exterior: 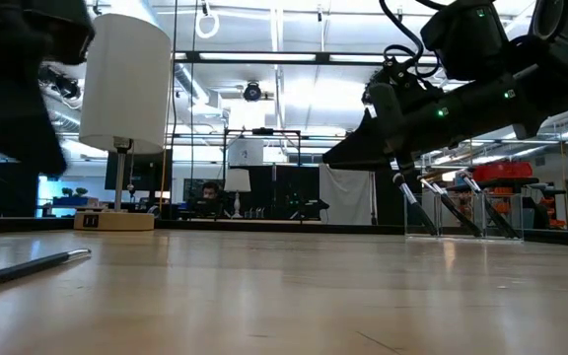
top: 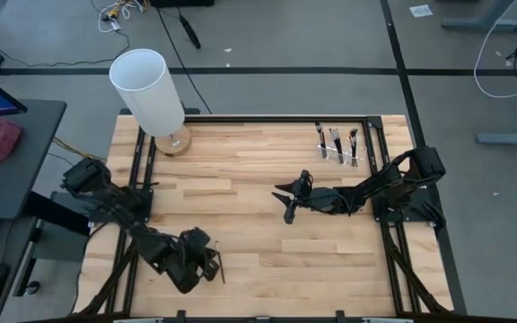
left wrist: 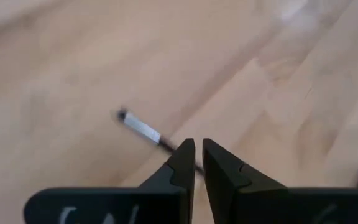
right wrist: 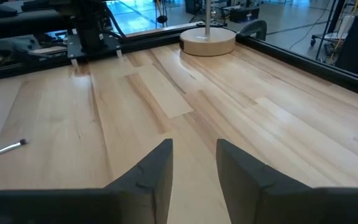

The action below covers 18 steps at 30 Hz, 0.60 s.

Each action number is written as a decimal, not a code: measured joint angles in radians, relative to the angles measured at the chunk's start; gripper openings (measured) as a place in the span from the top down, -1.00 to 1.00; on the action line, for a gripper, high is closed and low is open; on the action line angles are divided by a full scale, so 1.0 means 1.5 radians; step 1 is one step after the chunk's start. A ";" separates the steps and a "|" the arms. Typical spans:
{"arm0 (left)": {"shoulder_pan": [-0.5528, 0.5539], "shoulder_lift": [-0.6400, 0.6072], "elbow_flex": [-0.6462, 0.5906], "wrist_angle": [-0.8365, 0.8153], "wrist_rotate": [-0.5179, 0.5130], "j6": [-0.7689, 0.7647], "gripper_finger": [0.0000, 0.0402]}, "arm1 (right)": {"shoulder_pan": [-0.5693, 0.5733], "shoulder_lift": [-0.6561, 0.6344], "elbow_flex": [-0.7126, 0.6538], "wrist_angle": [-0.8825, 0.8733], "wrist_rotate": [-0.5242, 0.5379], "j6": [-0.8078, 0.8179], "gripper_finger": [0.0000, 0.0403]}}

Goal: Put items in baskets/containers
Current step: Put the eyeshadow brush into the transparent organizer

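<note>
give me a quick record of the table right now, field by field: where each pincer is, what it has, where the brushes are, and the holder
left pincer: near front left of the table, closed, empty, above and beside the makeup brush lying flat on the wood
right pincer: open, empty, above mid-table, aimed toward the left side
clear holder: back right of the table, upright
brushes in holder: at least three standing, exact count unclear
lamp: white cylinder on round wooden base, back left corner
table: light wood

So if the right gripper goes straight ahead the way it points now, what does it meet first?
Probably nothing close: the open right gripper faces bare table. Far ahead, slightly aside, stands the lamp's wooden base.
</note>
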 joint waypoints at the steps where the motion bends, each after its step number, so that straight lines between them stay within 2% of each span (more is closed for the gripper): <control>1: 0.004 0.000 0.000 0.007 -0.015 0.019 0.84 | 0.000 0.000 0.000 0.000 0.000 -0.002 0.39; 4: 0.028 0.000 0.000 0.012 -0.028 0.072 0.78 | 0.000 0.000 0.000 -0.002 0.000 -0.002 0.39; 6: 0.044 0.000 0.000 0.023 -0.001 0.103 0.67 | 0.000 0.000 0.000 -0.006 0.000 0.002 0.39; 11: 0.063 0.000 0.000 0.076 0.096 0.163 0.19 | 0.001 0.000 0.000 -0.014 0.000 0.002 0.39; 15: 0.056 0.010 0.000 0.072 0.105 0.101 -0.16 | 0.001 0.000 0.000 -0.015 0.000 0.002 0.39; 18: 0.041 0.047 0.006 0.068 0.074 0.049 -0.23 | 0.001 0.000 0.000 -0.015 0.000 0.002 0.39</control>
